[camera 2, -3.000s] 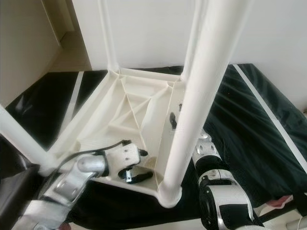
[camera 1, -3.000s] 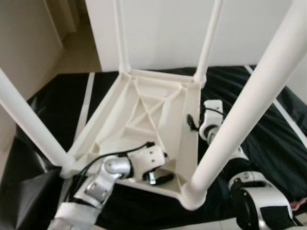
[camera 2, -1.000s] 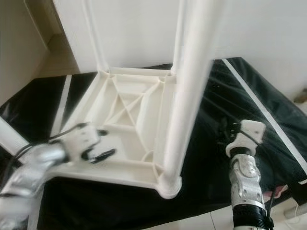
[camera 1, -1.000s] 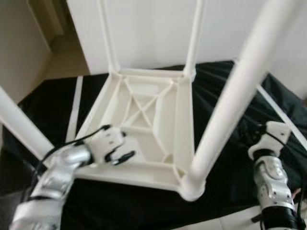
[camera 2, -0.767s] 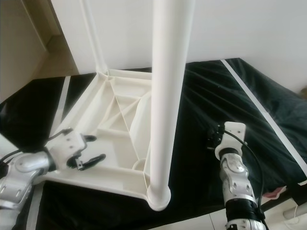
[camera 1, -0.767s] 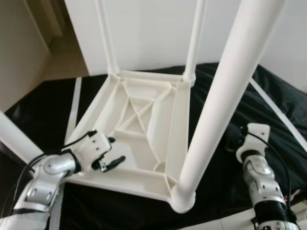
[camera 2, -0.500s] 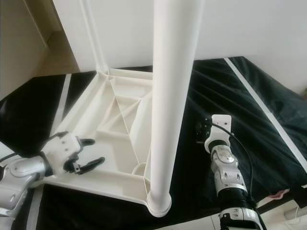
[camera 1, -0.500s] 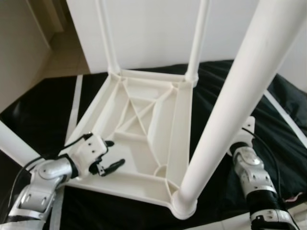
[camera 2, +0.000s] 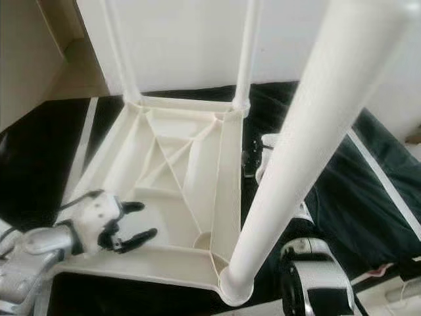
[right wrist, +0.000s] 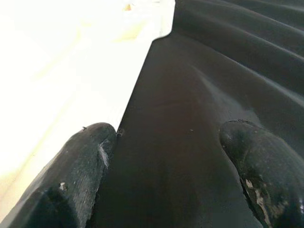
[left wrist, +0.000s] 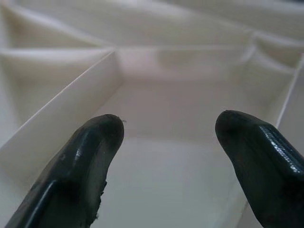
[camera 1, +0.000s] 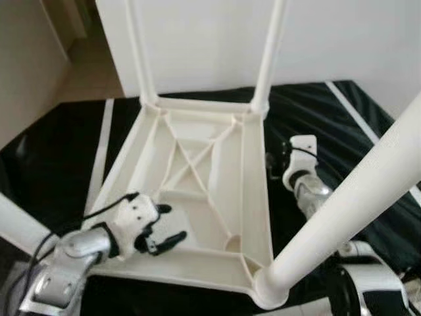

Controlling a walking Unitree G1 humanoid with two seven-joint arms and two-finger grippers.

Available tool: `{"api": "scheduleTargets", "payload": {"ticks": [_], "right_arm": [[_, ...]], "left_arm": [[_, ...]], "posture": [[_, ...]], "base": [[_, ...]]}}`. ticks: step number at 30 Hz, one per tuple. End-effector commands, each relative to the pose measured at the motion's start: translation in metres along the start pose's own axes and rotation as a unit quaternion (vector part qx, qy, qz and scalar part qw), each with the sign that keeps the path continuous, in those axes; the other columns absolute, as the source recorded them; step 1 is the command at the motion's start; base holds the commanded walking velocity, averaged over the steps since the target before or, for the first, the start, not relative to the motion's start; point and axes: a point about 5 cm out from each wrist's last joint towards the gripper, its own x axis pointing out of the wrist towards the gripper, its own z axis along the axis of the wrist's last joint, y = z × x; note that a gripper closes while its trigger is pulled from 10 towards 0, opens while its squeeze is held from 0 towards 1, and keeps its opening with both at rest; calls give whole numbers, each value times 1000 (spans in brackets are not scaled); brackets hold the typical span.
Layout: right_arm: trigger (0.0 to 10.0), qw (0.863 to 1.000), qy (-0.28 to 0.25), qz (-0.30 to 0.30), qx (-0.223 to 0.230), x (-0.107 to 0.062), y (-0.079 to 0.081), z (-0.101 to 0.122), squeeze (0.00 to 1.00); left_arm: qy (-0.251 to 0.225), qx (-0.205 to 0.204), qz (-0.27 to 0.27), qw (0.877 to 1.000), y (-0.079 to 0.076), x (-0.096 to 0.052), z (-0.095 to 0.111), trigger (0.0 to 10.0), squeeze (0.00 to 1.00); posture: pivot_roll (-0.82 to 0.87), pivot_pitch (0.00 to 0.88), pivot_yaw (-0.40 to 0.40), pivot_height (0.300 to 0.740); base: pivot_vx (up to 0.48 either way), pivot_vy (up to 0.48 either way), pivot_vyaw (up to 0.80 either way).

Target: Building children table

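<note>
The white plastic children's table lies upside down on a black sheet. Its legs point up: two far legs and a near right leg that crosses the view. Over the ribbed underside near the front left corner, my left gripper is open; the left wrist view has both fingertips above a ribbed cell, holding nothing. Beside the table's right rim is my right gripper, low over the sheet. It is open, one finger against the rim wall.
A white wall stands right behind the table. A passage with pale floor opens at the far left. White stripes run across the sheet. A small pink thing lies at the sheet's front right edge.
My right gripper has moved forward along the sheet to the table's right rim. The left gripper has edged further over the underside. The camera has shifted too.
</note>
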Motion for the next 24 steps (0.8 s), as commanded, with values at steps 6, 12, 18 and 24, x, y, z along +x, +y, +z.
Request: {"api": "scheduleTargets", "payload": {"ticks": [6,12,18,24], "right_arm": [[10000,998,11,60,-24,7,25,1,0],[10000,998,-45,-38,-27,5,-2,10,0],[10000,987,-94,-128,6,-13,-38,5,0],[10000,976,-164,-132,46,-46,-53,-4,0]], "left_arm": [[-18,-1,-29,999,-17,36,5,10000,0],[-64,17,44,997,-8,41,19,10000,0],[-133,1,53,990,-6,25,33,10000,0],[-190,-13,35,981,-9,1,39,10000,0]], "posture": [[44,0,-23,740],[47,0,-21,740],[42,0,-19,740],[31,0,-15,740]], "base": [[0,0,0],[0,0,0],[0,0,0],[0,0,0]]}}
